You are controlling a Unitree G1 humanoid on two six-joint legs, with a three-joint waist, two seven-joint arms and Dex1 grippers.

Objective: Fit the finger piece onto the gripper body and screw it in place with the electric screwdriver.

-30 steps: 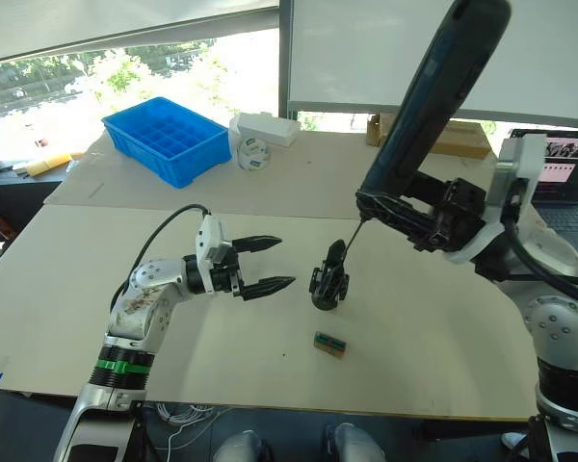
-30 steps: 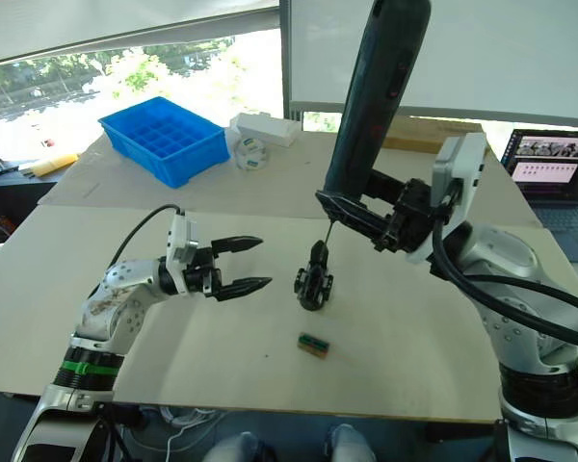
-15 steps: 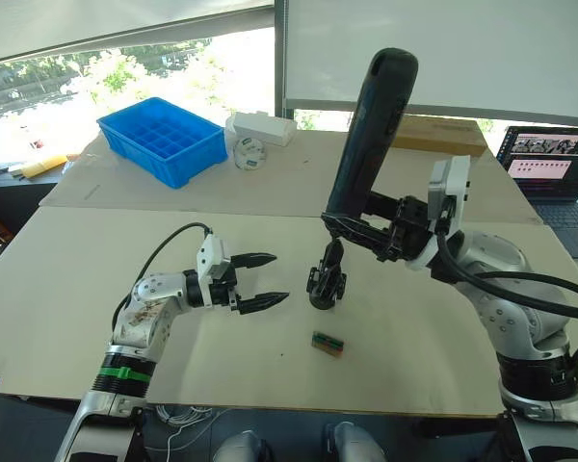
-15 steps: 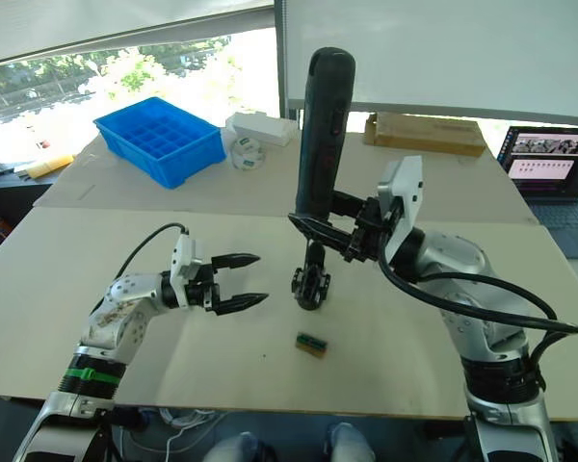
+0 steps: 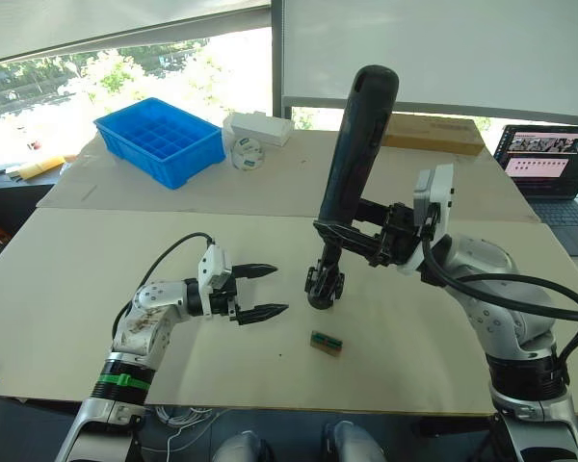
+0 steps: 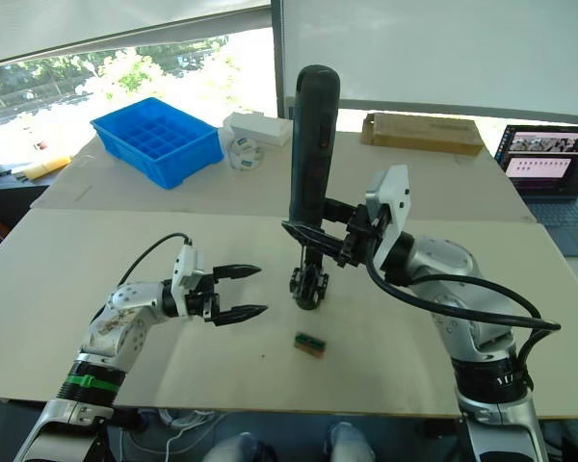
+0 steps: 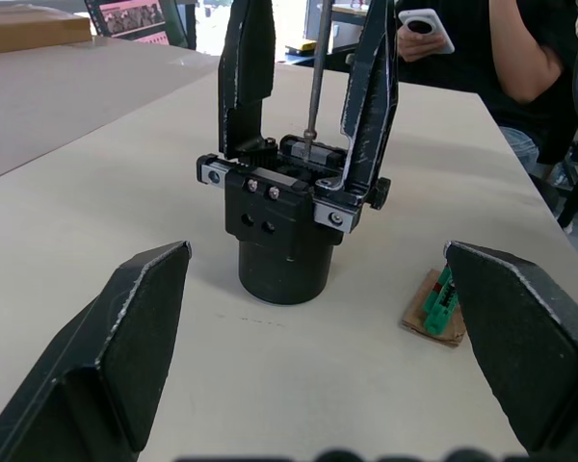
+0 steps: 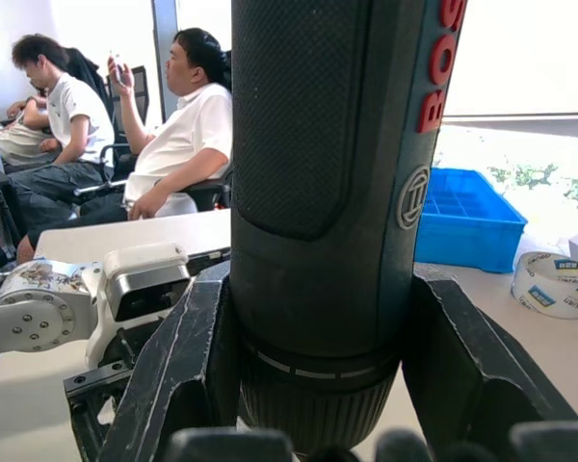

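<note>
On table centre: gripper body (image 5: 325, 285), upright, both black fingers mounted; finger piece (image 7: 371, 91) apparently already fitted. Electric screwdriver (image 5: 356, 144): clamped in right gripper (image 5: 358, 238), long axis near-vertical, bit tip (image 7: 310, 125) down into the body's top between the fingers. Left gripper (image 5: 262, 292): fingers spread, empty, just beside the body on its left. Green-and-tan block (image 5: 328, 343): near the body.

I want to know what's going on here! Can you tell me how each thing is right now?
Thick black cylindrical electric screwdriver: upright, bit down in the body.
Small black round-based gripper body: standing, two fingers up.
Right claw: shut on the screwdriver.
Left claw: open.
Small green-and-tan block: lying loose.
</note>
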